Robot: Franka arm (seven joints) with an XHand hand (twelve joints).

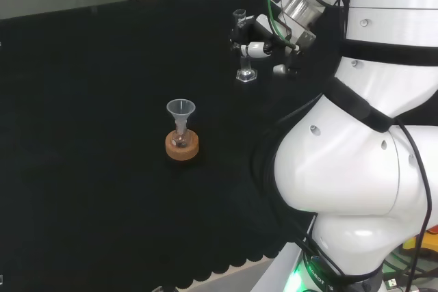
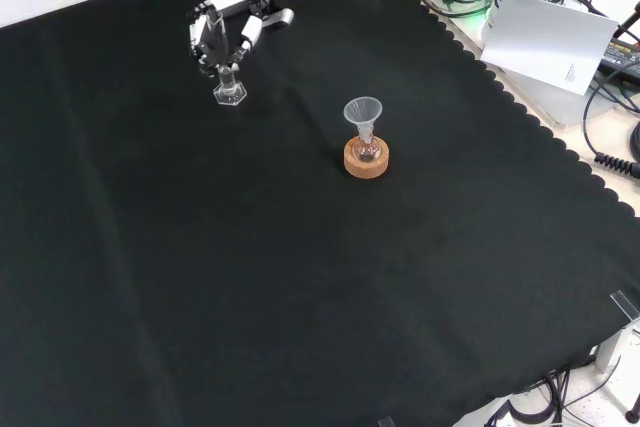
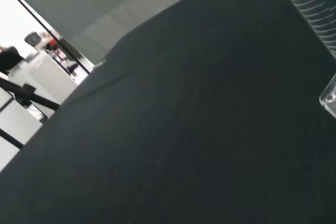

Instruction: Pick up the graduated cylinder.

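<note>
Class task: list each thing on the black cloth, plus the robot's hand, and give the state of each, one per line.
graduated cylinder: upright, hexagonal foot on or just above the cloth, fingers around its tube.
hand: shut on the graduated cylinder.
funnel: upright, stem down in the small flask.
small flask: seated in the cork ring.
cork ring: flat on the cloth.

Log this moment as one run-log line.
phase: grasp | hand: fingers curled round graduated cylinder | cylinder: upright, base at cloth, lift unclear | nearby: funnel in flask on cork ring, untouched

White rounded arm links [image 1: 356, 169], black cables, black-and-white hand [image 1: 263, 37]
</note>
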